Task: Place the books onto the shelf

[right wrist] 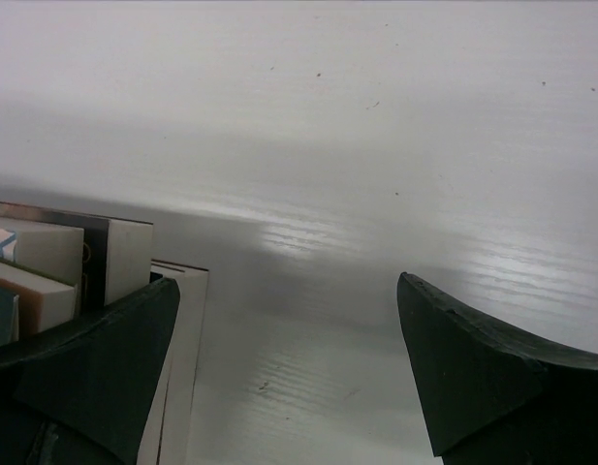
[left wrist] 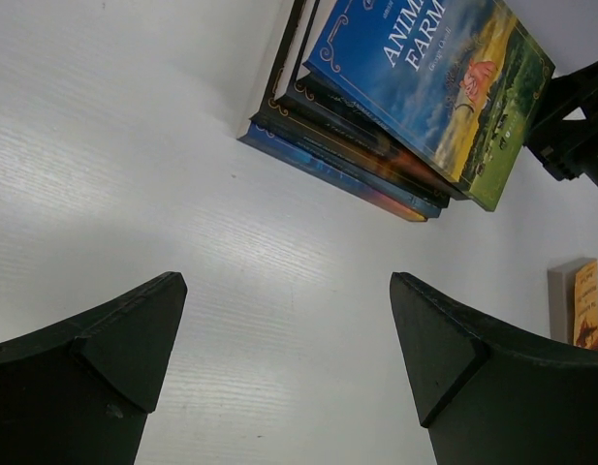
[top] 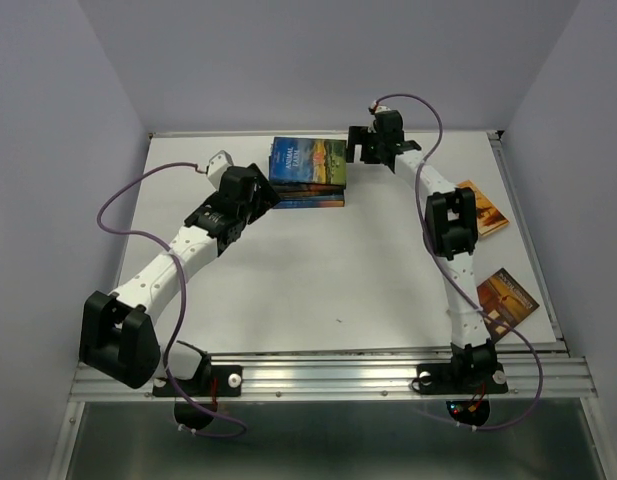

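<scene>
Flanking the stack of books [top: 308, 172] at the far middle of the table [top: 318, 290], left pincer [top: 270, 199] and right pincer [top: 356, 146] both gape empty, seemingly readying a two-sided lift that needs them pressed inward.

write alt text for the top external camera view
A stack of books lies at the far side of a white table, with the left gripper beside its left edge and the right gripper beside its right. An orange book and a brown book lie apart near the right edge.

Top view high over near edge, whole table [top: 328, 285], wrist views low, close, all sharing book stack [top: 308, 172], far edge.
</scene>
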